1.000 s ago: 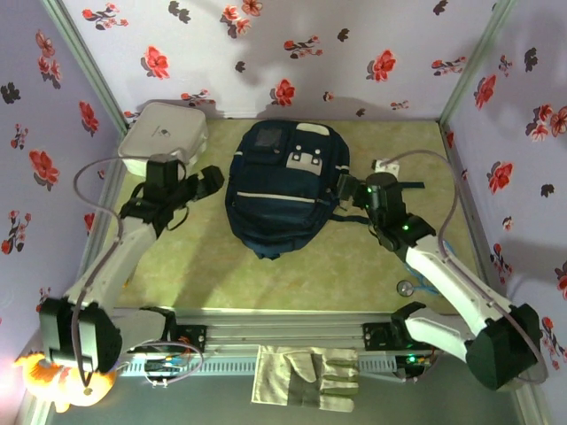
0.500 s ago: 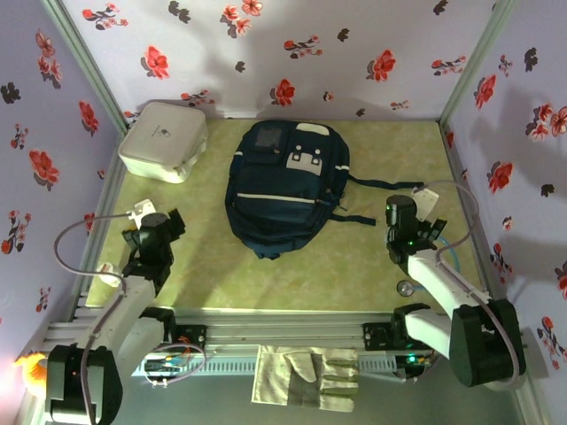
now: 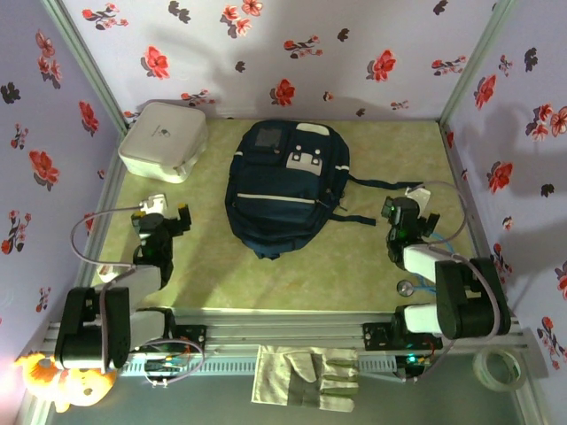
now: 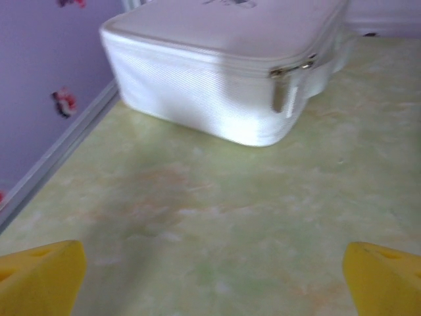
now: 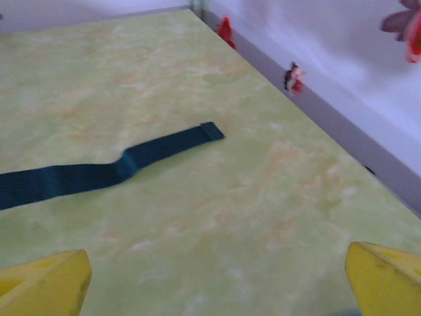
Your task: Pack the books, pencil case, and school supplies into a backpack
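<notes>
backpack (image 3: 285, 188) packing | near: left hand (image 3: 165, 221) and right hand (image 3: 406, 217) both spread wide, holding nothing, folded low by their bases | middle of desk (image 3: 266, 274): backpack lies flat, apparently closed, strap (image 5: 112, 168) trailing right | far left: white box (image 4: 223, 72) | step: likely finished or idle | next: verify the zip, which I cannot tell from here

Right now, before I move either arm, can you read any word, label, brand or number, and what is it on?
No text can be read anywhere.
On the white box: a small dark mark on the lid, too small in the top view, blurred and cut off in the left wrist view.
On the backpack: light grey patches, no legible lettering.
</notes>
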